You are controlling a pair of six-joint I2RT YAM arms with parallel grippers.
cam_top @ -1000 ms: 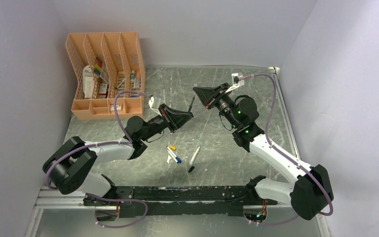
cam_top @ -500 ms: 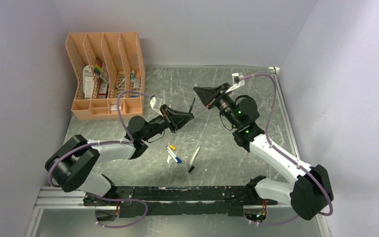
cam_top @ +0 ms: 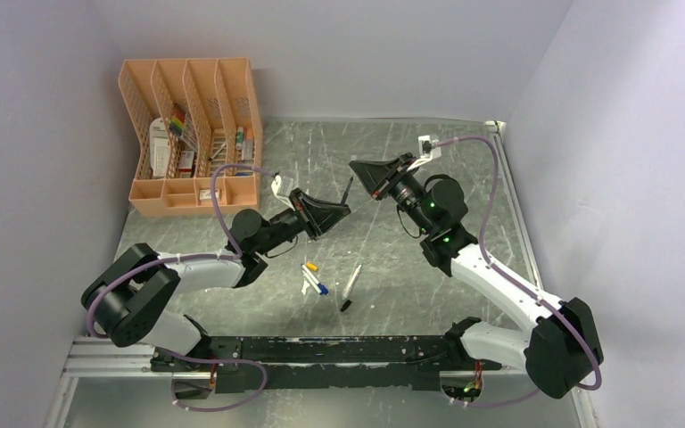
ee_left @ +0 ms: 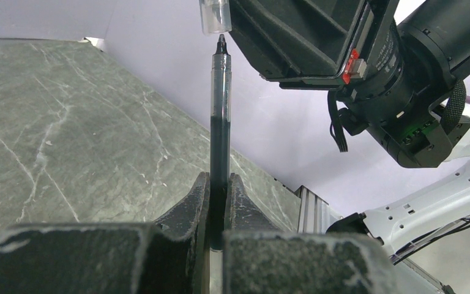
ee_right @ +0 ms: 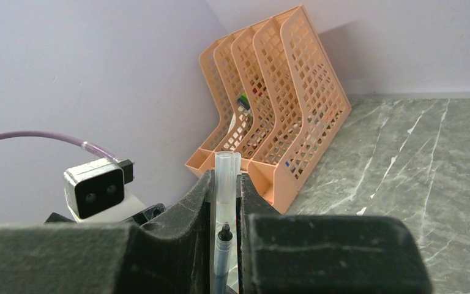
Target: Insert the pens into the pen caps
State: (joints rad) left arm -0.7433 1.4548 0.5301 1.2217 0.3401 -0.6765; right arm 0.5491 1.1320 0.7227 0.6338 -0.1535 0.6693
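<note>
My left gripper is shut on a dark-barrelled pen, which points up toward the right gripper. My right gripper is shut on a short translucent pen cap. The pen's black tip sits just outside the cap's open mouth, lined up with it and a small gap away. On the table below lie two white pens, with a yellow-orange cap and a blue cap by the left one. The right one has a black end.
An orange mesh file organiser with small items stands at the back left against the wall. Purple cables loop off both arms. The grey marble-patterned table is walled on the left, back and right.
The left arm's elbow has shifted a little. Pen tip and cap stay aligned, with no visible closing of the gap.
</note>
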